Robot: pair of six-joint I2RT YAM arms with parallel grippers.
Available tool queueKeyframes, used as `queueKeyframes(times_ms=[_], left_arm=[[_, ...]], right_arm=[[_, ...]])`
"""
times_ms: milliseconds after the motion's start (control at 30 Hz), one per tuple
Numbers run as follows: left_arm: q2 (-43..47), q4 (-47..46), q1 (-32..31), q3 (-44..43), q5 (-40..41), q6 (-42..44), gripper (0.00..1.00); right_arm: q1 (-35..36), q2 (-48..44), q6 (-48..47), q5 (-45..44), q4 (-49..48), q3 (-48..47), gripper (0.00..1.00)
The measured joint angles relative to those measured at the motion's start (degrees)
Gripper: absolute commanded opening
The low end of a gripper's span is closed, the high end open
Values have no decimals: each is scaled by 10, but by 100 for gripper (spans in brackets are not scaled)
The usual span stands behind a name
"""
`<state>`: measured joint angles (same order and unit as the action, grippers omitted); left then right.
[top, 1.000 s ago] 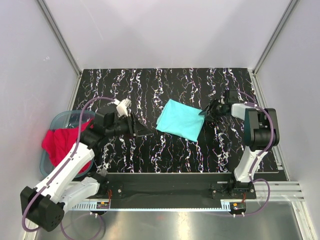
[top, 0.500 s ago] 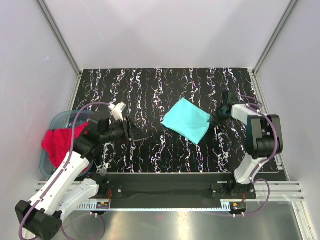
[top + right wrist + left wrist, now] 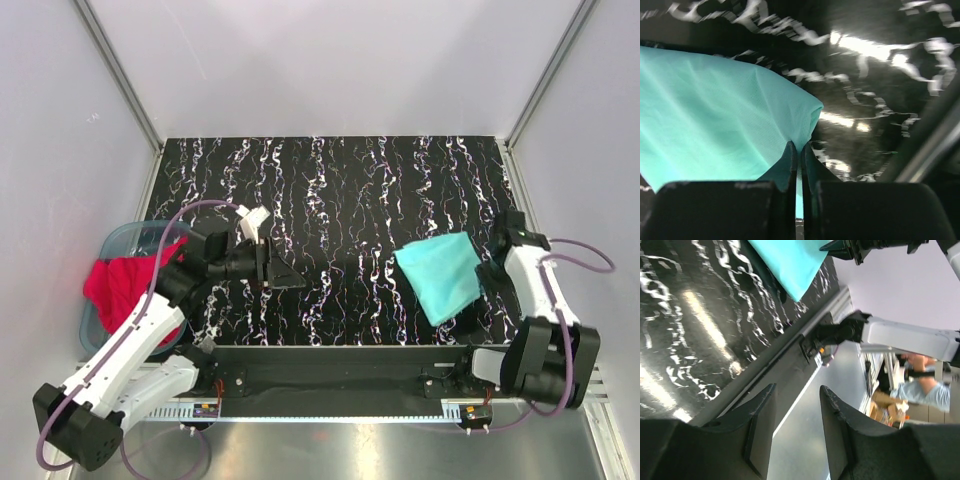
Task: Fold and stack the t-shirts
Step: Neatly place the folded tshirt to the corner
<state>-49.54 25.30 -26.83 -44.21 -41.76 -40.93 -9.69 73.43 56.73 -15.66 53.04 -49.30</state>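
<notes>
The mint-teal t-shirt (image 3: pixel 715 115) is cut off by the left edge in the right wrist view, and its pinched edge is swallowed between the fingers of the right gripper (image 3: pixel 796 147). From the left wrist, only a slice of it is caught at the top edge. From above, the red t-shirt (image 3: pixel 115 285) is partly covered by the left arm (image 3: pixel 140 325), and the tub (image 3: pixel 125 235) is mostly buried under both. A background person (image 3: pixel 927 387) is left pretty blurry.

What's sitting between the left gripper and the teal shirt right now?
Nothing. In the top view, only bare marbled table separates the left gripper from the teal shirt.
</notes>
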Motion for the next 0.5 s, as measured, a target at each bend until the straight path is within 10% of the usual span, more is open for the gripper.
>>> queueKeyframes(times_ms=[500], left_arm=[[-11, -14, -29, -4, -37, 2, 43]], right_arm=[[-248, -79, -44, -57, 79, 14, 0]])
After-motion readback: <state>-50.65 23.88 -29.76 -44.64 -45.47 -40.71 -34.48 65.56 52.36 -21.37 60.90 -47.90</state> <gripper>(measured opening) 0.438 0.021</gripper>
